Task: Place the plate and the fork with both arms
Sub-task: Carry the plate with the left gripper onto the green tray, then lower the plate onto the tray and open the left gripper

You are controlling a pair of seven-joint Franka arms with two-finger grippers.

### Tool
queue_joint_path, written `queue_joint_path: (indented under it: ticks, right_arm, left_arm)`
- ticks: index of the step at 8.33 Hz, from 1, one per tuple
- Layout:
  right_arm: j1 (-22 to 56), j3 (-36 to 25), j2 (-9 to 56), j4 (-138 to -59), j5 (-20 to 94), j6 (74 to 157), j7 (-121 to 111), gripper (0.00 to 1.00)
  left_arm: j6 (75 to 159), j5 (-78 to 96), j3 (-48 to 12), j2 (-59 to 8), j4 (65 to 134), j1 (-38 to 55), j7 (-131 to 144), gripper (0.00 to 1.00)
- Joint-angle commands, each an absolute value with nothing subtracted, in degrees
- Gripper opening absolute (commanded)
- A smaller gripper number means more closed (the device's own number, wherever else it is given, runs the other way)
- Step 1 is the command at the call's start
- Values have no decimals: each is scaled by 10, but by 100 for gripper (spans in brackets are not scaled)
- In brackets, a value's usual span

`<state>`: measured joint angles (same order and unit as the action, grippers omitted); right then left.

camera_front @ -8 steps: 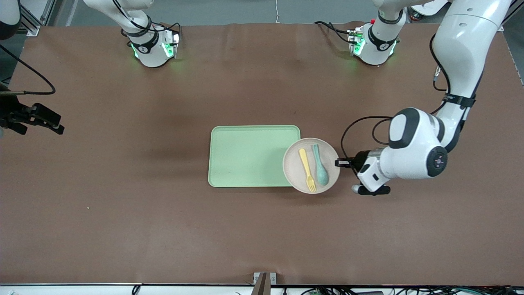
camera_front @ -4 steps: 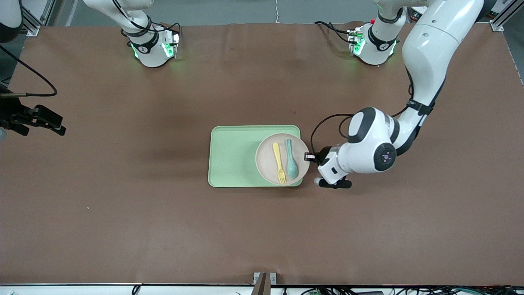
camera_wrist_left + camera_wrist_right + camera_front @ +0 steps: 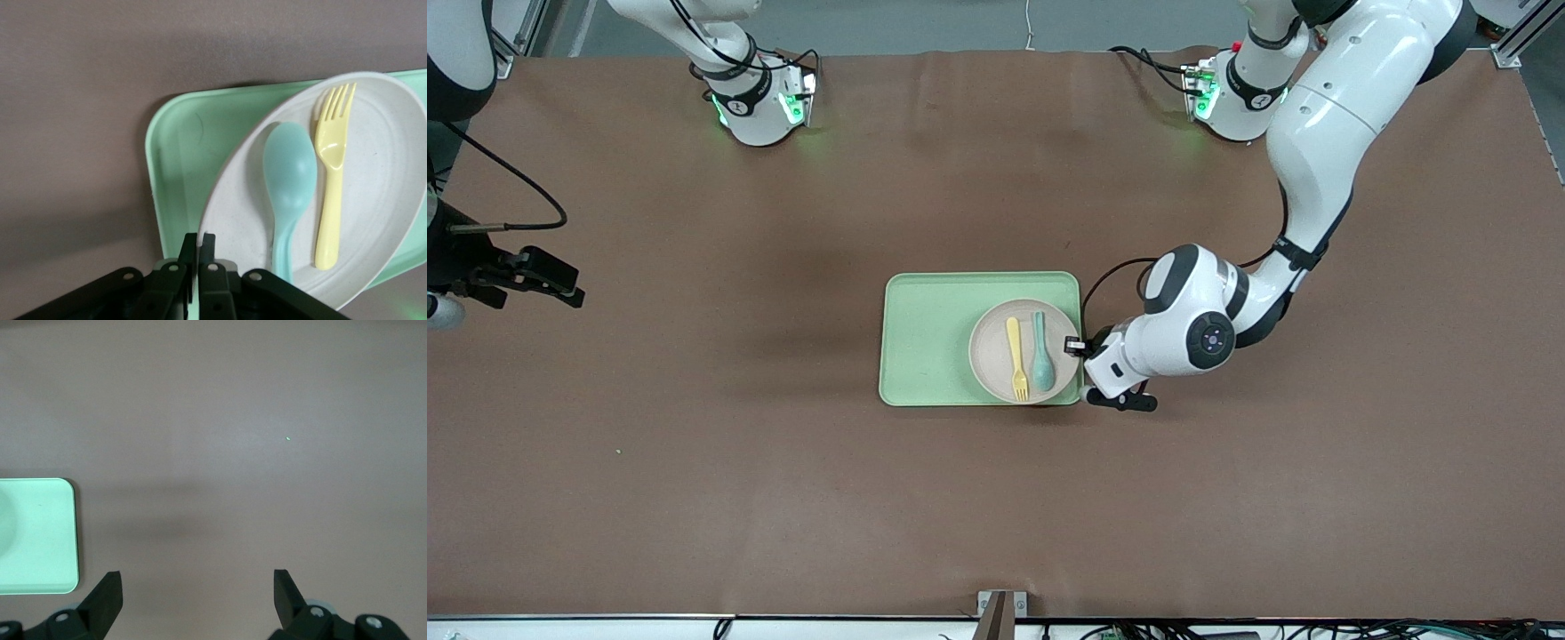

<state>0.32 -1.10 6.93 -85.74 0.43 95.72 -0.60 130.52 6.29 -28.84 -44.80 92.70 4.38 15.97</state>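
The pale beige-pink plate [image 3: 992, 357] lies over the light green tray [image 3: 929, 338], at the tray's end toward the left arm. The pale yellow fork [image 3: 1016, 358] and a teal-blue spoon [image 3: 1041, 352] lie side by side on the plate. My left gripper [image 3: 1075, 346] is shut on the plate's rim; in the left wrist view its gripper [image 3: 198, 240] pinches the rim of the plate [image 3: 380, 173], with the fork [image 3: 331, 173] and spoon [image 3: 289, 180] on it. My right gripper [image 3: 197, 585] is open and empty, up over bare table at the right arm's end [image 3: 547, 276].
The brown table [image 3: 783, 498] stretches wide around the tray. The two green-lit arm bases [image 3: 760, 102] stand along the edge farthest from the front camera. A corner of the tray [image 3: 37, 537] shows in the right wrist view.
My left gripper has carried the plate, with fork and spoon on it, from beside the tray to over the tray. The right gripper has shifted slightly.
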Motion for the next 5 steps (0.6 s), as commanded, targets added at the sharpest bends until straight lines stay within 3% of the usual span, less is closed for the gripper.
queue_joint_path:
  ticks: [1,5]
  right_arm:
    - [4,-10,67,-860,9,962,1,100]
    - [6,-10,67,-860,9,962,1,100]
  left_arm:
    - [1314,52,-286,-460,918,59,174,0]
    - [1325,44,-268,-463,926,87,174,1]
